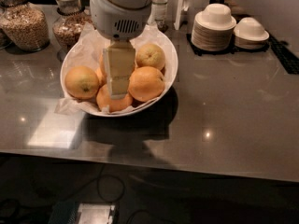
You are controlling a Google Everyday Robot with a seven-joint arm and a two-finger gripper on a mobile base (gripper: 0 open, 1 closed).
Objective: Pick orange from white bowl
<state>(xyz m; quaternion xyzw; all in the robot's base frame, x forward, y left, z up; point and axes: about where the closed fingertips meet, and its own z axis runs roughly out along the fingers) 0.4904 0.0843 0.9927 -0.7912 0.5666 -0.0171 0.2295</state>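
Grey glossy countertop [224, 115]: bears every item listed except the arm housing and gripper.
Off-white arm housing [122, 8], vented: upper centre, above the fruit.
White bowl [172, 69], wide, oval, glossy, lined with crinkled white paper [86, 48]: left of centre on the countertop.
Stacked small bowls and plates [214, 27], white: rear right, well apart from the lined bowl.
Glass jars [25, 24] of grain, two: rear left.
Gripper [117, 90], cream slab: hangs at a tilt from the housing into the middle of the fruit pile. Wide or narrow: cannot tell.
Orange [100, 70]: centre of the pile, almost wholly hidden behind the gripper, showing only as a sliver at its left edge. Contact: cannot tell.
Left fruit [81, 82], right fruit [146, 83], front fruit [114, 104]: deeper orange, ringing the gripper.
Pale yellowish fruit [150, 56]: rear right of the pile.
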